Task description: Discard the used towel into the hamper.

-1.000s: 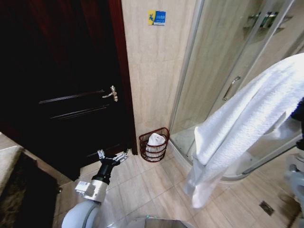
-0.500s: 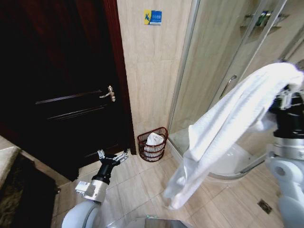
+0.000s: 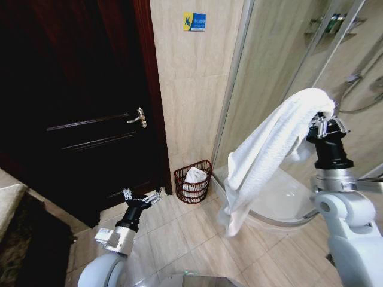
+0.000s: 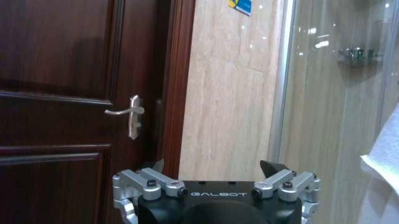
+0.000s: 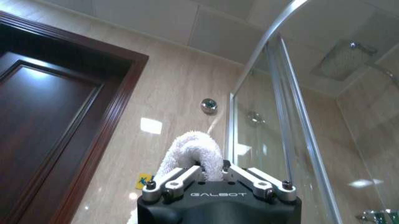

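A long white towel point(image 3: 269, 149) hangs from my right gripper point(image 3: 323, 122), which is raised at the right in front of the shower glass and shut on the towel's top fold point(image 5: 196, 154). Its loose end dangles down toward the floor. The hamper point(image 3: 193, 181), a small dark red-brown wire basket with white cloth inside, stands on the floor against the tiled wall, left of and below the towel. My left gripper point(image 3: 142, 197) is held low near the door, open and holding nothing, with its fingertips point(image 4: 271, 167) apart.
A dark wooden door point(image 3: 78, 107) with a metal handle point(image 3: 139, 117) fills the left. A glass shower enclosure point(image 3: 281, 66) with a raised white tray point(image 3: 281, 203) stands at the right. Beige floor tiles point(image 3: 173, 239) lie open between door and shower.
My right arm has swung left and come further into view, carrying the towel toward the middle. The towel now hangs narrower and nearer the hamper. The left arm has stayed put.
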Controlling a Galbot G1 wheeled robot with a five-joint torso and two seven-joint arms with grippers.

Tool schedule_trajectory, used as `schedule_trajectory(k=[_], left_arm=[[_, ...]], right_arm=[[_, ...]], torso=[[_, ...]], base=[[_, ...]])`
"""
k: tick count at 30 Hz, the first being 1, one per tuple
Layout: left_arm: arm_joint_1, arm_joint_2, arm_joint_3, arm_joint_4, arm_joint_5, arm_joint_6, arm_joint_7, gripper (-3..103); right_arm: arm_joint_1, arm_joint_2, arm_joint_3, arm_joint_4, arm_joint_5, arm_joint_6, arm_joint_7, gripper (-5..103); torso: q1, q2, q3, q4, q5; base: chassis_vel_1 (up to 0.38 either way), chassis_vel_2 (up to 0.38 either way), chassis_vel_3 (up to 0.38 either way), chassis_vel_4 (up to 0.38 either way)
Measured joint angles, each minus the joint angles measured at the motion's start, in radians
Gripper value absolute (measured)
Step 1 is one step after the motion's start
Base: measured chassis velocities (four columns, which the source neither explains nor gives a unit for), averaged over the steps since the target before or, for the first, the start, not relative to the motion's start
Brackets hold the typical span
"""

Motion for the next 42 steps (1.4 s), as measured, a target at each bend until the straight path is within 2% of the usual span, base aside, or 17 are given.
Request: schedule_trajectory(k=[9, 26, 32, 42], left_arm=[[0.000, 0.000, 0.000, 0.000, 0.000, 0.000, 0.000, 100], [0.000, 0.000, 0.000, 0.000, 0.000, 0.000, 0.000, 100], [0.000, 0.000, 0.000, 0.000, 0.000, 0.000, 0.000, 100], [0.000, 0.000, 0.000, 0.000, 0.000, 0.000, 0.000, 100]], right_arm=[[-0.014, -0.016, 0.048, -0.005, 0.005, 0.022, -0.032, 5], [-0.019, -0.049, 0.077, -0.020, 0.015, 0.054, -0.042, 5], [-0.010, -0.061, 0.085, 0.002, 0.028, 0.067, -0.036, 5], [0.009, -0.093, 0.106, 0.010, 0.037, 0.004, -0.033, 5]], torso=[[0.000, 0.000, 0.000, 0.0000, 0.0000], [0.000, 0.000, 0.000, 0.0008, -0.0002], [0.000, 0.000, 0.000, 0.0000, 0.0001], [0.000, 0.000, 0.000, 0.0000, -0.0001]], base=[[0.039, 0.042, 0.046, 0.039], [0.084, 0.080, 0.088, 0.094], [0.008, 0.009, 0.003, 0.009], [0.000, 0.000, 0.000, 0.000]])
